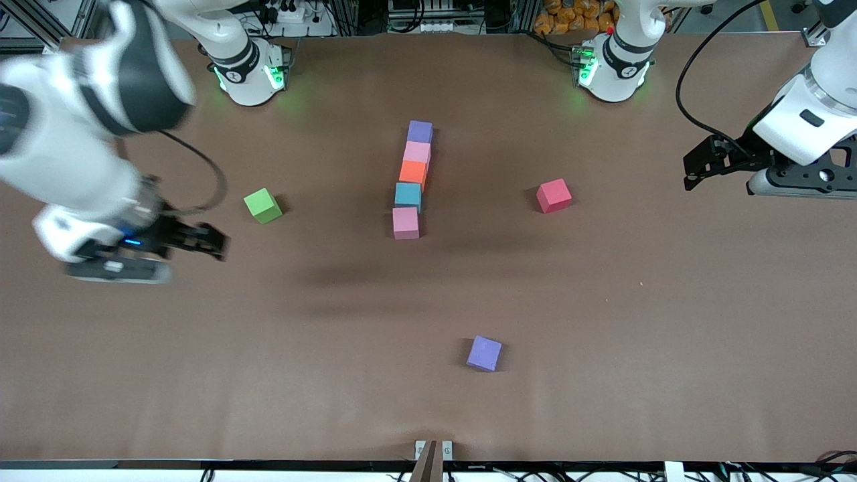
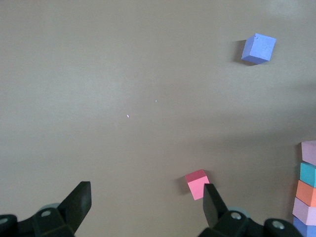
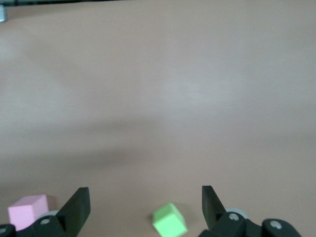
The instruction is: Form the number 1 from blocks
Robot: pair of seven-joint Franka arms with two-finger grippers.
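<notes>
The brown table (image 1: 602, 301) carried a straight column of five small matte foam cubes touching one another: purple (image 1: 420, 131) farthest from the front camera, then light pink (image 1: 416, 152), orange (image 1: 413, 172), sky blue (image 1: 408, 195), and a second light pink cube (image 1: 406, 223) nearest. My left gripper (image 1: 696, 167) hung over the table's edge at my left arm's end, fingers (image 2: 79, 200) spread apart, empty. My right gripper (image 1: 213, 242) hung over the table at my right arm's end, fingers (image 3: 79, 206) apart, empty. The green foam cube (image 1: 262, 205) sat beside the column toward my right arm's end; the deep pink-red foam cube (image 1: 554, 195) toward my left arm's end. The second purple foam cube (image 1: 484, 353) lay well apart from the column, nearer the camera.
</notes>
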